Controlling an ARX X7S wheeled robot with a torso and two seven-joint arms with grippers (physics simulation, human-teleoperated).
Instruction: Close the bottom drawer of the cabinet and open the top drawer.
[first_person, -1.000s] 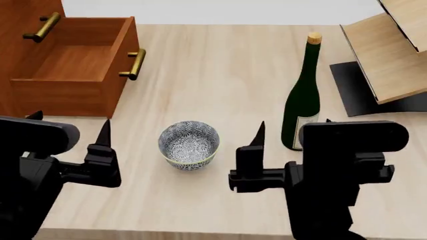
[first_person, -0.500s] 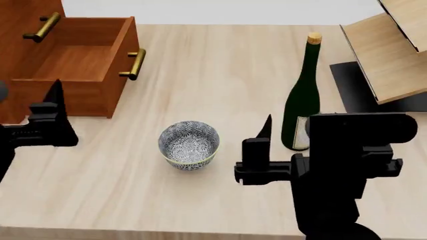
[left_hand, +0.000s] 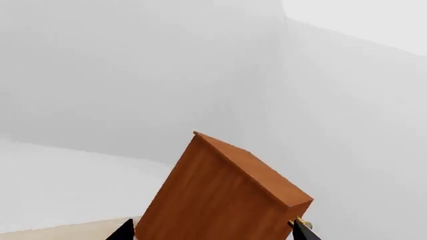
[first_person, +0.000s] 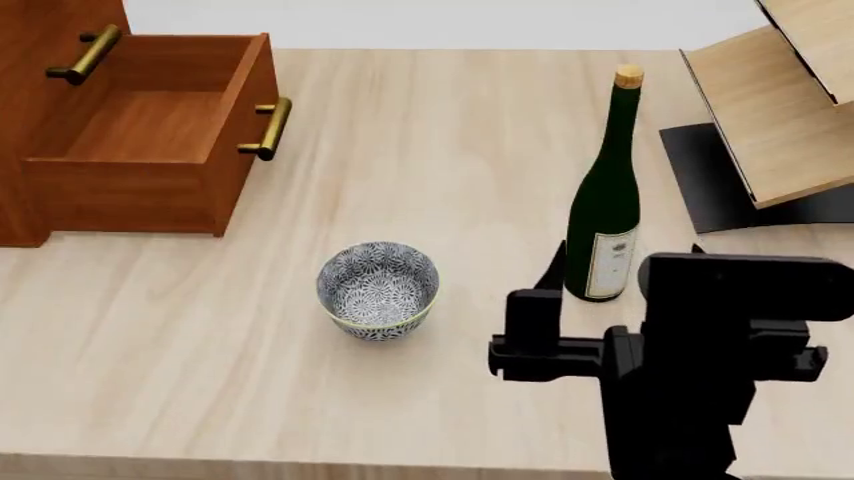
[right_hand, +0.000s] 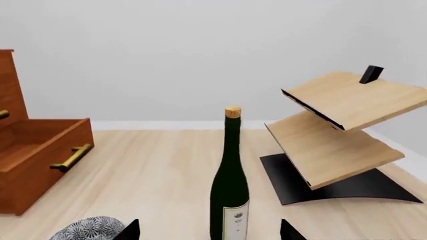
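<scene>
The cabinet (first_person: 54, 30) stands at the table's far left. Its bottom drawer (first_person: 134, 130) is pulled out and empty, with its brass handle (first_person: 267, 128) pointing right. It also shows in the right wrist view (right_hand: 40, 155). Above it a closed drawer's handle (first_person: 83, 55) shows; I cannot tell whether it is the top drawer's. My left gripper (left_hand: 212, 235) is open and out of the head view. It faces the cabinet's side (left_hand: 220, 200), with a bit of brass (left_hand: 301, 222) under the top edge. My right gripper (first_person: 621, 260) is open and empty, near the table's front right.
A green wine bottle (first_person: 607, 200) stands just beyond my right gripper, between its fingertips in the right wrist view (right_hand: 230, 175). A patterned bowl (first_person: 379, 288) sits front centre. A pale wooden rack (first_person: 787, 110) on a black base stands at the far right.
My left arm has moved left and out of the head view. My right gripper has shifted slightly right and toward the table's front.
</scene>
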